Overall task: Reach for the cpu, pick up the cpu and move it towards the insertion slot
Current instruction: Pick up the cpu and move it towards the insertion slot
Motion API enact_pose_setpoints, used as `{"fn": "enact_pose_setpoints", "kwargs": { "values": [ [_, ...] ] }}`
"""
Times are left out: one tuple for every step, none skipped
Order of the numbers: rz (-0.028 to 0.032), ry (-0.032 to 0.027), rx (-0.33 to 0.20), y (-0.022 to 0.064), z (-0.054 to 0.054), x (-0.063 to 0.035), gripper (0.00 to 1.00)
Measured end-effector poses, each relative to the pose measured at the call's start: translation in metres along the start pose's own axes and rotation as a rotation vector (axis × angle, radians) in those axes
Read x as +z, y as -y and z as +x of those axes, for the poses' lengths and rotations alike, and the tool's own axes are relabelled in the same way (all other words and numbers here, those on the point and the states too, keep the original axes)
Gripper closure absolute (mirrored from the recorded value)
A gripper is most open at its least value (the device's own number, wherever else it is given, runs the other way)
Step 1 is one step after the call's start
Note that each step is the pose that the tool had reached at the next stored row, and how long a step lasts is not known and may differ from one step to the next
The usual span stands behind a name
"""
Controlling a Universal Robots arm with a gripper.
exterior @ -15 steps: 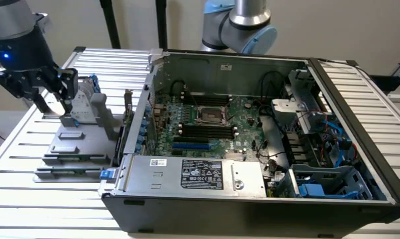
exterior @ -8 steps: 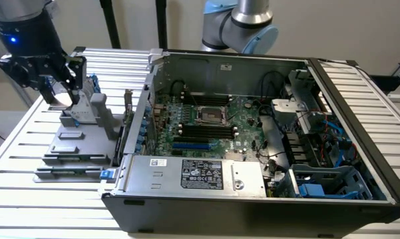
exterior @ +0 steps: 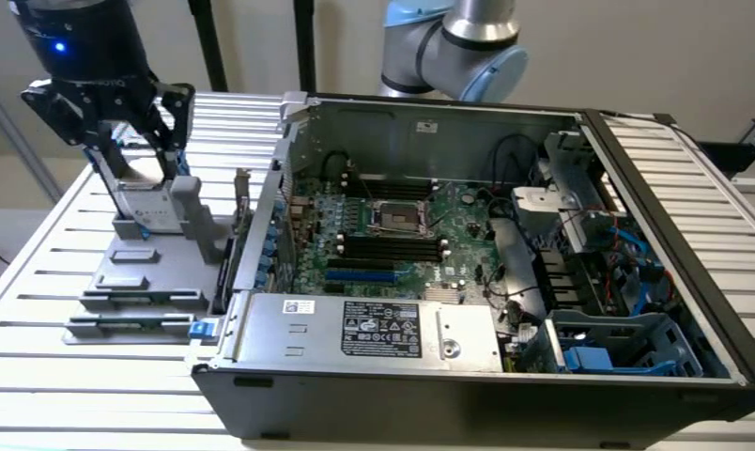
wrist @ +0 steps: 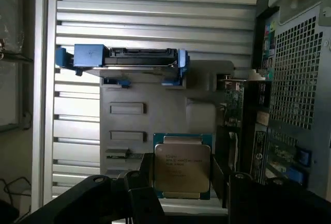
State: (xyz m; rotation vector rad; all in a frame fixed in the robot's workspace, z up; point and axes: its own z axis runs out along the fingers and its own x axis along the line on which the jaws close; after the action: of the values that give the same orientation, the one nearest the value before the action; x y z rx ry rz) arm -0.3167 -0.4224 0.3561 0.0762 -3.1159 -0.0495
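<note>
The cpu [wrist: 182, 168] is held flat, metal top up, in the air above a grey holder [exterior: 146, 272]. The gripper [wrist: 183, 185] grips it, one finger either side. A hard drive [wrist: 134, 58] with blue rails stands beyond on the holder. The holder rests on the slatted desk [exterior: 27, 282], at the exterior view's left of the open computer case [exterior: 478, 404]. The insertion slot [exterior: 399, 218] sits inside the case, well apart.

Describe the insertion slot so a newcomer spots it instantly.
Look inside the open computer case at the green motherboard. Near the board's middle sits the insertion slot: square, shiny silver frame, dark centre, unlike the long black memory slots beside it.
</note>
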Motion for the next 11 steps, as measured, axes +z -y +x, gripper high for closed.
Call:
{"fn": "enact_pose_setpoints", "kwargs": {
  "values": [
    [-0.0033,-0.0003,0.000,0.0001,-0.004,-0.0023,0.46],
    [-0.0069,-0.0002,0.000,0.0003,-0.009,-0.0046,0.46],
    [-0.0102,-0.0002,0.000,0.0004,-0.013,-0.0069,0.46],
    [-0.0133,-0.0004,0.000,0.0006,-0.018,-0.0094,0.46],
    [-0.0164,-0.0003,0.000,0.0008,-0.023,-0.0117,0.46],
    [-0.0198,-0.0001,0.000,0.0009,-0.027,-0.0139,0.46],
    [-0.0231,-0.0001,-0.001,0.0010,-0.031,-0.0160,0.46],
    [-0.0263,-0.0001,-0.001,0.0012,-0.036,-0.0182,0.46],
    [-0.0299,0.0000,-0.001,0.0014,-0.041,-0.0204,0.46],
    [-0.0335,0.0003,-0.001,0.0015,-0.045,-0.0224,0.46],
    [-0.0370,0.0003,-0.001,0.0017,-0.050,-0.0242,0.46]
  ]
}}
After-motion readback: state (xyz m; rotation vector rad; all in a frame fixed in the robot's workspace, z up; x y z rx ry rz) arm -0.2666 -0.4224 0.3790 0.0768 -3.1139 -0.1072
